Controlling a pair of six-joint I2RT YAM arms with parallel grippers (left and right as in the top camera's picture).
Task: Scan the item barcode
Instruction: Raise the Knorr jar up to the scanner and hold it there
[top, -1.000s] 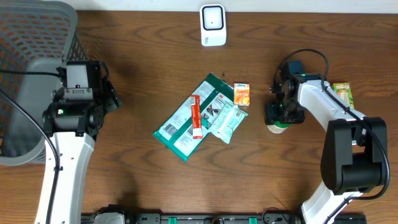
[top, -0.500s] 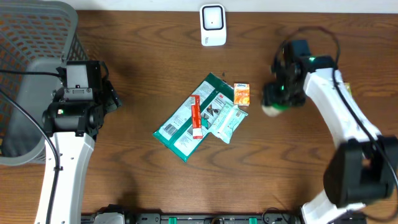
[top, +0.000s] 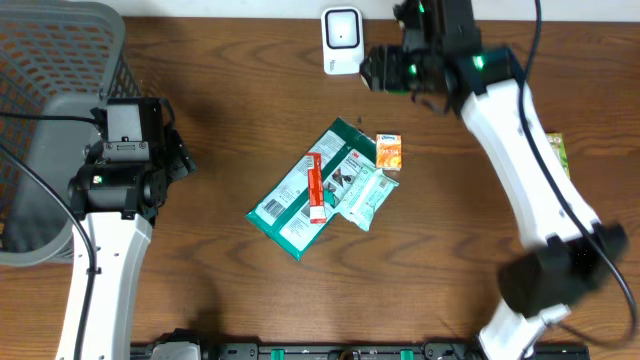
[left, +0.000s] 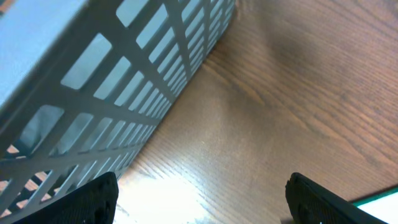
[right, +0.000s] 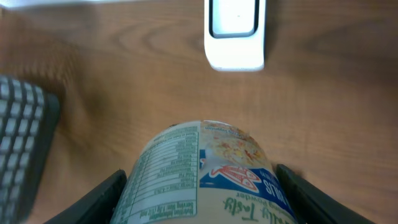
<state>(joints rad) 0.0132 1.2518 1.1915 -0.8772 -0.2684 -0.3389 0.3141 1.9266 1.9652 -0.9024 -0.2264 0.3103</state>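
Beside the grey mesh plastic basket (top: 60, 40), the left arm (top: 110, 240) sits folded, jaws wide apart, empty. The right arm (top: 505, 120) stretches far forward over the brown wooden counter (top: 220, 300), jaws gripping a round printed cup (right: 205, 174) just before the white rectangular scanner (top: 342, 40).

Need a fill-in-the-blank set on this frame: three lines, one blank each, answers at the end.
1. The right gripper holds the cup close to the white barcode ____.
2. The left gripper is ____ and holds nothing, beside the gray basket.
3. In the pile at the table's centre, the long red pack lies on the ____ packet.
Missing words: scanner; open; green.
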